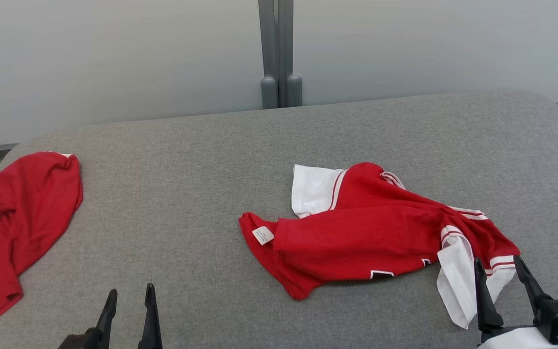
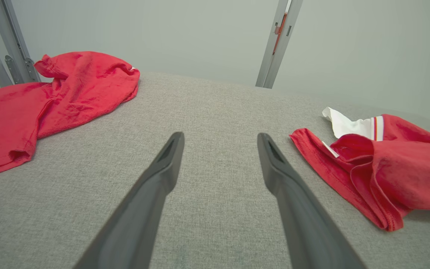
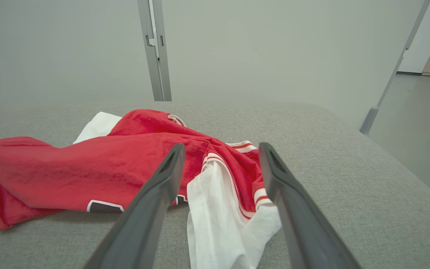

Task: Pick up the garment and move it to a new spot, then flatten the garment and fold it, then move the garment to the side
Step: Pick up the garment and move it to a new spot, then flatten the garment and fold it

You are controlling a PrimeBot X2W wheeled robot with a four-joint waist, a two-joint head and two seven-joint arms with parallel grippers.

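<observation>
A crumpled red garment (image 1: 366,232) with white sleeves and striped trim lies right of centre on the grey padded table (image 1: 187,203). The same garment (image 3: 99,172) spreads ahead of my right gripper (image 3: 220,149), whose open fingers hover over its white sleeve (image 3: 215,220). In the head view my right gripper (image 1: 498,261) stands open at the garment's near right end, nothing held. My left gripper (image 1: 130,292) is open above bare table at the lower left. From the left wrist, the left gripper (image 2: 220,138) points over empty cloth, with the garment (image 2: 386,168) off to its right.
A second plain red garment (image 1: 17,223) lies bunched at the table's left edge, also seen as a red heap (image 2: 50,101) in the left wrist view. A grey post (image 1: 279,53) stands behind the table against a pale wall. The table's right edge (image 3: 405,168) drops to the floor.
</observation>
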